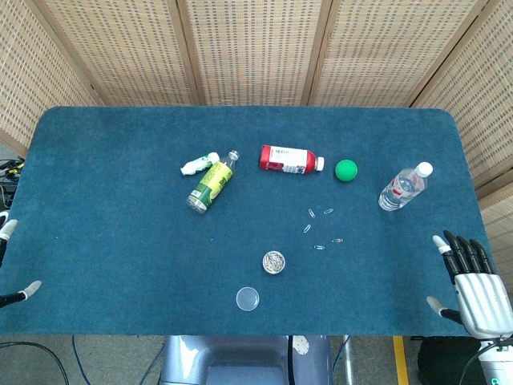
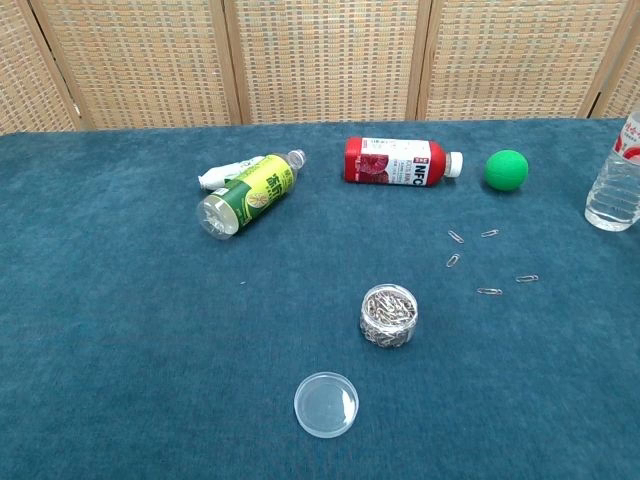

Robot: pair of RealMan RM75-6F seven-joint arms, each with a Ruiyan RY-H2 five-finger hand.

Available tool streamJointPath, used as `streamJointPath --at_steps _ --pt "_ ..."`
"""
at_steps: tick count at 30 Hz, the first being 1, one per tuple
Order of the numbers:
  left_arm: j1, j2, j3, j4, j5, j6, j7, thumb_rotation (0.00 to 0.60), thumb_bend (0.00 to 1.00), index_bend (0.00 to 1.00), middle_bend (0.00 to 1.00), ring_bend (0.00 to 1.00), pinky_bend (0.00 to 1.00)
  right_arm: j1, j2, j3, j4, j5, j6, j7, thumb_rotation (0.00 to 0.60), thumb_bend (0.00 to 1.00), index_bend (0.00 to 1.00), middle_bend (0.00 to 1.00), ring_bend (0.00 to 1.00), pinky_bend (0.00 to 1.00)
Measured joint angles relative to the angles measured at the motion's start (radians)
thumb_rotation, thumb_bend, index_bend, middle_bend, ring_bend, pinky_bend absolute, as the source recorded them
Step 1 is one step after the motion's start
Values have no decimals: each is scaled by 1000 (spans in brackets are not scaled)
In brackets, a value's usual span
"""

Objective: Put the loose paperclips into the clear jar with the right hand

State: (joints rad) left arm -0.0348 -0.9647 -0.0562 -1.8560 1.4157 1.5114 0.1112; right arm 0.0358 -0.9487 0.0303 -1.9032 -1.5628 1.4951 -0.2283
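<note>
1. My right hand (image 1: 473, 285) sits at the table's near right edge, fingers spread, holding nothing.
2. The loose paperclips (image 2: 487, 262) lie scattered ahead and to its left, between the clear jar (image 2: 389, 314) and the green ball (image 2: 506, 169).
3. My left hand (image 1: 12, 265), barely in view, is much farther off; it is open.
4. The jar stands upright and uncapped, already full of clips, its lid (image 2: 326, 404) lying nearby.

Both views bright and evenly lit, diffuse overhead light. Shadows soft and short on the dark teal felt tabletop (image 1: 120, 241). Small specular glints on the clear plastic water bottle (image 1: 405, 187) far right and the round clear lid (image 2: 326, 404) near centre. Focus sharp throughout, no motion blur; head view bows slightly at edges.
</note>
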Motion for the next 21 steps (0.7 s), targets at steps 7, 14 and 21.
streamJointPath --at_steps 7,14,21 --pt "2 -1 -1 -2 1 5 3 600 0 0 0 0 0 22 -12 2 7 -1 -33 -7 600 0 0 0 0 0" --pt "-6 -19 -12 4 -20 3 42 600 0 0 0 0 0 117 -28 39 11 41 -170 -21 600 3 95 0 0 0" --pt "-16 -48 -27 27 -50 2 80 600 0 0 0 0 0 312 -106 107 30 235 -423 -148 600 180 328 0 0 0"
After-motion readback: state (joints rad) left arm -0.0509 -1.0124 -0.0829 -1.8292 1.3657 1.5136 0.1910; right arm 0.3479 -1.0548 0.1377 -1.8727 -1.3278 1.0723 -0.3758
